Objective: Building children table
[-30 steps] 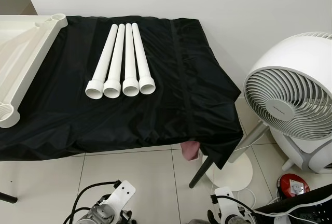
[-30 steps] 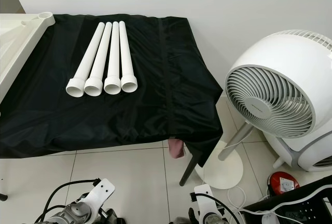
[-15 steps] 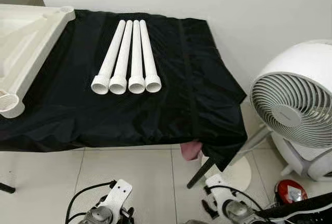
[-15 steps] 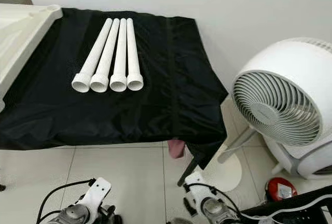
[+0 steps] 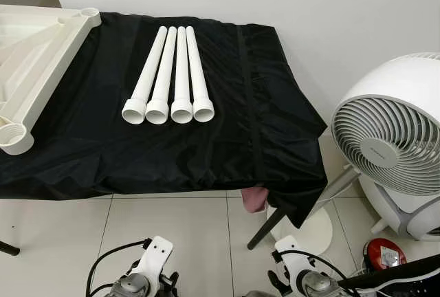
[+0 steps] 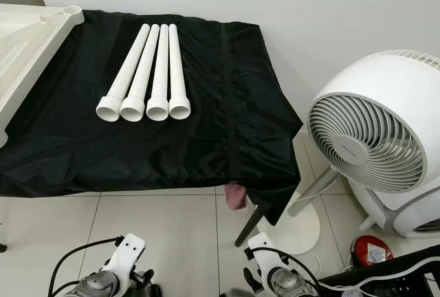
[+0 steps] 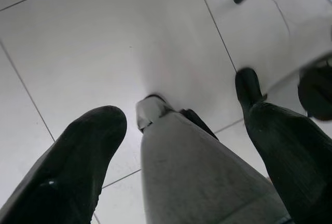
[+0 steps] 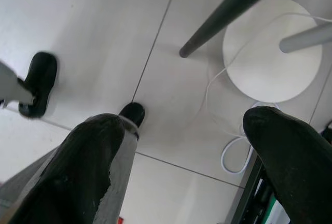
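While both arms hang low over the pale tiled floor [image 7: 93, 42], our left end effector [image 7: 181, 146] and right end effector [image 8: 179, 151] have their fingers spread and hold nothing, so we judge assembly has not begun. Up on the black-draped counter [image 5: 261, 139] four white plastic leg tubes [image 5: 170, 77] lie touching side by side, flared ends toward us, likely for easy picking. Beside them lies the cream plastic tabletop [image 5: 31, 70], underside up with corner sockets exposed.
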Motion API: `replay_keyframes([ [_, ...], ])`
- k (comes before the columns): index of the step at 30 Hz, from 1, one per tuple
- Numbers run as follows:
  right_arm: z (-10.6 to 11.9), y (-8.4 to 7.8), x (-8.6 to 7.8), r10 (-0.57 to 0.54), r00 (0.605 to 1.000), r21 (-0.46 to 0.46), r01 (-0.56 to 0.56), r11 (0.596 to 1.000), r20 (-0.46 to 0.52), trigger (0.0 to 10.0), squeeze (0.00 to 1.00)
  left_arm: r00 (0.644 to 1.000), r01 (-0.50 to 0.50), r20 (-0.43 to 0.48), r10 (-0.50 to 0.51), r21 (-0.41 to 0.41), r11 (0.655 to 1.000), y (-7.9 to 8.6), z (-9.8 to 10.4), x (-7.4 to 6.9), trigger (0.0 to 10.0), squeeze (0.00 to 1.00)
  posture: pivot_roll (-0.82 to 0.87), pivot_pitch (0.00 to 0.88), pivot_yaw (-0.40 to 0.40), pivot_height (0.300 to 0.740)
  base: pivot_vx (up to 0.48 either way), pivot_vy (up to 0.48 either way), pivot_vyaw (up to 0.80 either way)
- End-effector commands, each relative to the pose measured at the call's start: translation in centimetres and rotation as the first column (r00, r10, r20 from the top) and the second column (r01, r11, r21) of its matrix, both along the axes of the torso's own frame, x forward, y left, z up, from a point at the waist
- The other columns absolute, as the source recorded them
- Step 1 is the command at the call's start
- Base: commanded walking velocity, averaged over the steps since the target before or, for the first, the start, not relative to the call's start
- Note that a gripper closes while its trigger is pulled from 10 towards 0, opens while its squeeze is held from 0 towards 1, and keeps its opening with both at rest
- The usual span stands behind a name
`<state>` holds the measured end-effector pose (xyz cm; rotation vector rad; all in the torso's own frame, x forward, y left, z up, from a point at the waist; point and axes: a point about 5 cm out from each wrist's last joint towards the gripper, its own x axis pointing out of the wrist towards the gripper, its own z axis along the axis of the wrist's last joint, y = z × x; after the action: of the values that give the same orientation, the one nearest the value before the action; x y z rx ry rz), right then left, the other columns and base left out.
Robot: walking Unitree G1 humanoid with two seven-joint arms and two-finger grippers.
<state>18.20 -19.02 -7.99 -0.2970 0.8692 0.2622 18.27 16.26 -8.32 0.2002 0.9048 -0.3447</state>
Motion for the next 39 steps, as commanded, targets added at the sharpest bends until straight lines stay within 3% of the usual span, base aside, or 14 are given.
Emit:
replay_keyframes([
  [1,-0.1,-0.4,-0.1,-0.055,0.998,0.004,0.055,0.998,-0.009,10.0,0.0,0.999,-0.049,0.001,0.049,-0.016,0.999,0.3,0.1,0.1,10.0,0.0,0.12,0.0,-0.053,0.74,0.0,0.0,0.0],
  [6,0.1,-0.7,0.3,-0.13,0.992,0.024,0.13,0.991,0.001,10.0,0.0,0.994,-0.107,0.011,0.107,-0.024,0.994,1.1,0.2,0.2,10.0,0.0,0.12,0.0,-0.047,0.74,0.0,0.0,0.0],
  [16,0.2,-0.5,0.5,-0.155,0.988,0.033,0.155,0.987,0.017,10.0,0.0,0.972,-0.227,0.053,0.228,-0.019,0.974,1.9,0.6,1.0,10.0,0.0,0.12,0.0,-0.052,0.74,0.0,0.0,0.0],
  [25,-0.2,-0.7,-0.3,-0.179,0.984,0.027,0.179,0.983,-0.009,10.0,0.0,0.948,-0.308,0.068,0.312,-0.071,0.949,1.9,0.8,1.3,10.0,0.0,0.12,0.0,-0.062,0.74,0.0,0.0,0.0],
  [30,-0.3,-0.7,-0.5,-0.187,0.982,0.033,0.187,0.982,-0.019,10.0,0.0,0.946,-0.313,0.051,0.32,-0.108,0.944,1.7,0.8,1.4,10.0,0.0,0.12,0.0,-0.062,0.74,0.0,0.0,0.0],
  [39,-0.3,-0.6,-0.6,-0.189,0.982,0.037,0.19,0.981,-0.02,10.0,0.0,0.95,-0.298,0.067,0.305,-0.092,0.95,1.6,0.9,1.6,10.0,0.0,0.13,0.0,-0.06,0.74,0.0,0.0,0.0],
])
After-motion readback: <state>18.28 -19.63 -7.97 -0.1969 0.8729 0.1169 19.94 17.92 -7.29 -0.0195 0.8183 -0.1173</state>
